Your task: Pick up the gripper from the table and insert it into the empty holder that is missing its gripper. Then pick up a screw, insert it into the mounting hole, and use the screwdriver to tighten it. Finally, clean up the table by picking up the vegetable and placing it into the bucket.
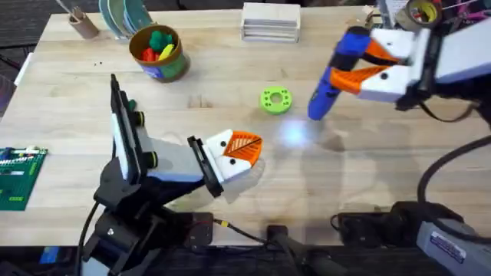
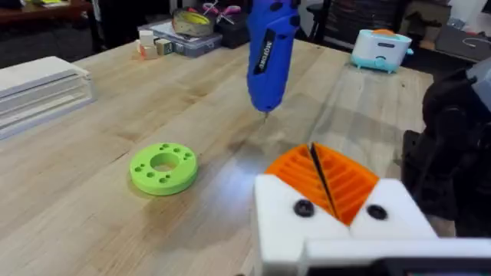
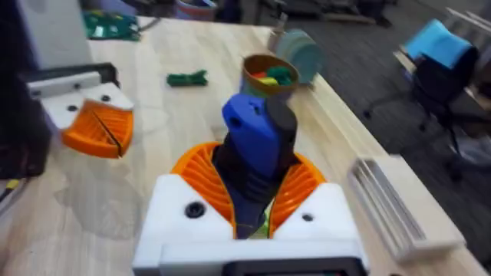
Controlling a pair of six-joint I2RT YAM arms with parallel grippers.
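I am at the screwing step: my right claw grips the blue screwdriver, tip down over the table, right of the green ring. My left claw rests closed, empty. Next I must find the mounting hole. The vegetable lies far left; the bucket waits beyond.

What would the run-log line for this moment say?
right gripper: shut on screwdriver, held above table | left gripper: shut, empty, low over table | vegetable: on table, outside bucket

One screwdriver, one bucket, one green ring, one vegetable.
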